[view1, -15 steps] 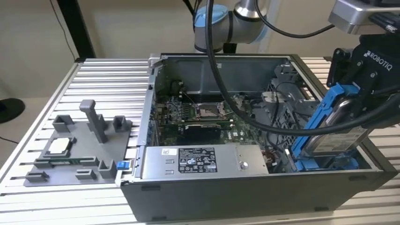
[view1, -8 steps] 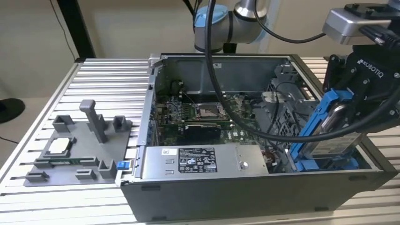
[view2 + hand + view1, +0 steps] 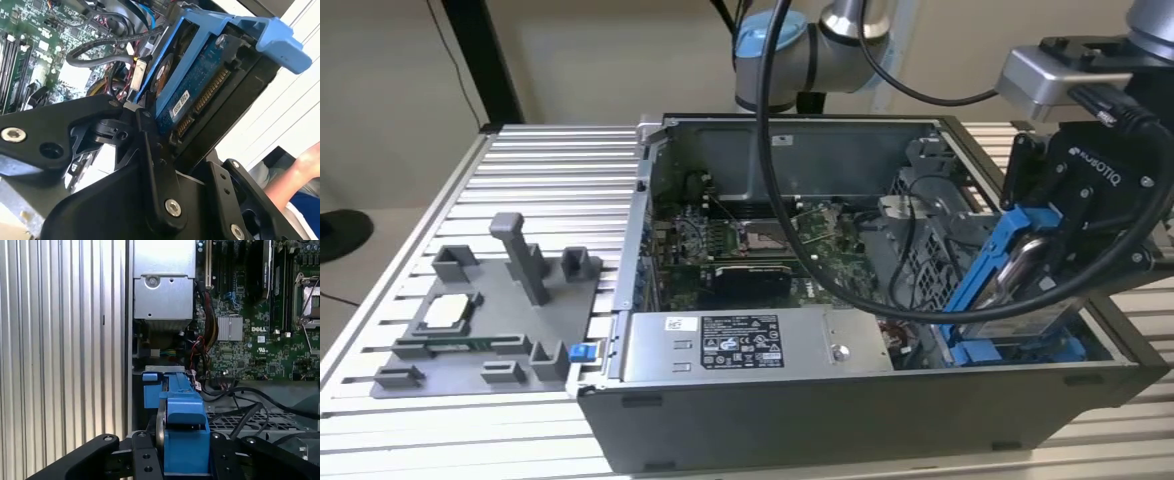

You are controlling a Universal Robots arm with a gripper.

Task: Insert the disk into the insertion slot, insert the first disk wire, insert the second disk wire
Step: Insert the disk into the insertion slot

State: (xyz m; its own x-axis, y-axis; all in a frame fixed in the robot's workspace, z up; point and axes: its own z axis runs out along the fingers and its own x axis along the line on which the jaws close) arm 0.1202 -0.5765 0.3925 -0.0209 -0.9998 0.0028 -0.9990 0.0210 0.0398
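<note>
Blue frame (image 3: 983,268): stiff plastic clipped round the disk (image 3: 197,92).
Gripper (image 3: 182,455): clamped across disk and frame.
Disk: tilted, lower end at the insertion slot (image 3: 1021,350); likely dense, rigid, shock-sensitive.

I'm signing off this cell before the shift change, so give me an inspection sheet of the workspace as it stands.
Surface: ribbed aluminium table carrying an open computer case.
Job's things: the disk in its blue frame is tilted, its lower end at the insertion slot, not lying flat in it.
Clutter: grey fixture of holders on the exterior view's left; power-supply box in the case.
Grippers: pincer shut on the disk.
Cables: black arm cable loops over the case; wire bundle lies beside the motherboard.
Surroundings: a person's arm in the second wrist view.
</note>
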